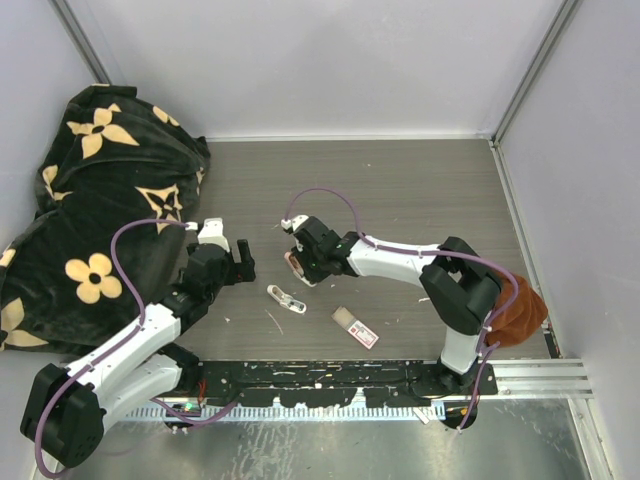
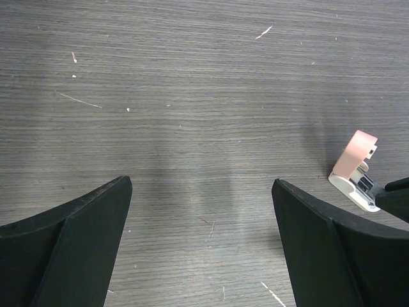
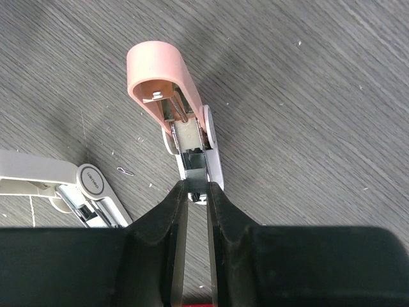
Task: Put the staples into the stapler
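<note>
Left arm [image 1: 130, 345]: white shells, black joints.
Right arm [image 1: 390, 258]: same white and black.
Cables [image 1: 330, 195]: purple, looping.
Left claw [image 2: 199, 192], right claw [image 3: 195, 192]: matte black.

Two arms out, one gripper wide, one pinched

The white-and-black left arm [image 1: 140, 340] stretches diagonally forward from its base towards the middle. Its black two-finger left gripper [image 2: 201, 184] points downward with the jaws spread wide and nothing between the broad dark fingers [image 2: 77, 236]. The white-and-black right arm [image 1: 395, 260] rises from its base, folds at the elbow and runs its forearm leftward, wrist tipped down. Its black right gripper [image 3: 195, 188] is drawn in to a narrow slit, the tapered fingertips [image 3: 163, 217] nipping the near end of a thin silvery staple strip [image 3: 193, 171]. The two grippers sit near each other but apart.
</note>
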Controlling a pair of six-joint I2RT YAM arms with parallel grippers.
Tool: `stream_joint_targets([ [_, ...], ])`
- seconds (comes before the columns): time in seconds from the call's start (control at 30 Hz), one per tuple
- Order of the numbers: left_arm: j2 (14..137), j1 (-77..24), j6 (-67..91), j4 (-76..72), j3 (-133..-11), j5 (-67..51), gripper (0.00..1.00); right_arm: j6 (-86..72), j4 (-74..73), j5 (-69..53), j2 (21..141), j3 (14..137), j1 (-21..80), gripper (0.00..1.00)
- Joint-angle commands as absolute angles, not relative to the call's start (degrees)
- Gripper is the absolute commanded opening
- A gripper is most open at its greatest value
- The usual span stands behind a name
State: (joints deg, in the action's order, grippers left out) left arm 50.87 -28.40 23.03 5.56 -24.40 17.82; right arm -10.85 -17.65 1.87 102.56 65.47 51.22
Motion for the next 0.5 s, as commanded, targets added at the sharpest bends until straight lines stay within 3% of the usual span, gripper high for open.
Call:
stream_joint_targets([
  [0.0, 50.68, -28.30, 22.24, 2.29, -24.87, 18.71, 0.94, -10.23, -16.76, 2.99, 103.15, 68.17, 50.98, 0.18],
  [0.27, 50.54, -28.34, 22.20, 2.29, -24.83, 18.68, 0.94, -9.98, -17.09, 3.52, 103.22, 68.19, 50.98, 0.19],
  [0.47, 50.59, -28.30, 22.15, 2.29, -24.87, 18.65, 0.94, -10.02, -17.05, 3.78, 103.01, 68.18, 50.98, 0.25],
])
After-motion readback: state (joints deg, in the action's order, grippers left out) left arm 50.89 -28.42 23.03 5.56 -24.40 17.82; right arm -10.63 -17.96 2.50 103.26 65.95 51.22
